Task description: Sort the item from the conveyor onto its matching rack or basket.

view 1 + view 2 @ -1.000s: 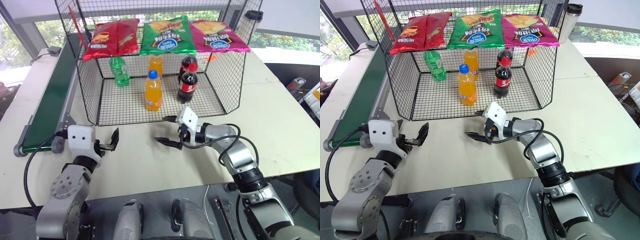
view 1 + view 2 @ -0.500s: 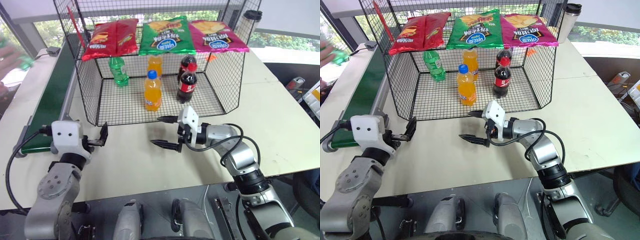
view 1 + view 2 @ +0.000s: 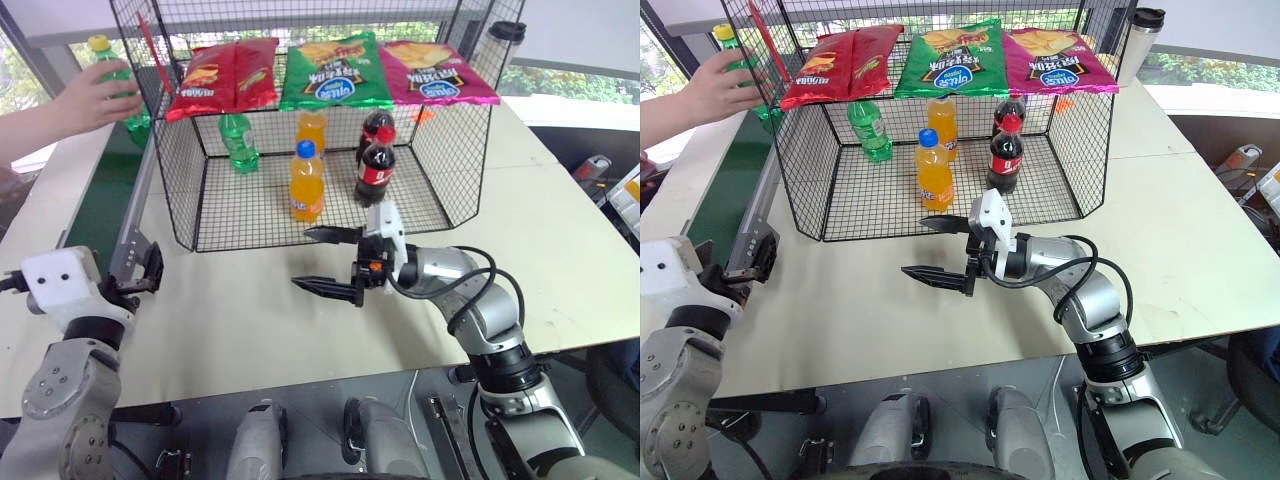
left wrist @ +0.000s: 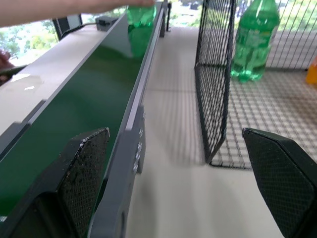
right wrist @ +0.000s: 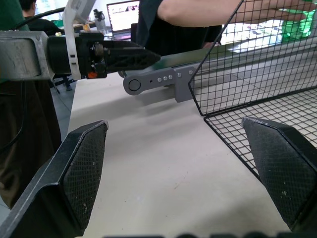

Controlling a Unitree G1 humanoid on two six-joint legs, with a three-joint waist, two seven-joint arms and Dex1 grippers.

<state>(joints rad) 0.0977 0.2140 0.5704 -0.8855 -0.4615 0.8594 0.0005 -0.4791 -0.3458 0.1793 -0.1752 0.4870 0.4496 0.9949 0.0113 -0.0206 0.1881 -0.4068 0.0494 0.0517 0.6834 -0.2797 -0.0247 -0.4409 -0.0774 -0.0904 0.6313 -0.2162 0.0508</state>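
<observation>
A person's hand (image 3: pixel 75 98) holds the item (image 3: pixel 120 82), a green bottle with a yellow cap, upright over the far end of the conveyor (image 3: pixel 100 205). Whether the bottle touches the belt I cannot tell. The black wire basket (image 3: pixel 250 215) stands right of the conveyor. My left gripper (image 3: pixel 141 272) is open and empty beside the conveyor's near end, pointing along the rail (image 4: pixel 132 129). My right gripper (image 3: pixel 300 257) is open and empty, held over the table in front of the basket and pointing left.
In the basket stand a green bottle (image 3: pixel 238 140), an orange soda (image 3: pixel 306 183), another orange bottle (image 3: pixel 312 127) and two cola bottles (image 3: pixel 375 165). Chip bags (image 3: pixel 335 70) lie on the sloped rack above. A tumbler (image 3: pixel 506 35) stands at the back right.
My left gripper has swung left to the conveyor's near end. My right gripper has risen slightly. A person's hand has brought the green bottle to the conveyor's far end.
</observation>
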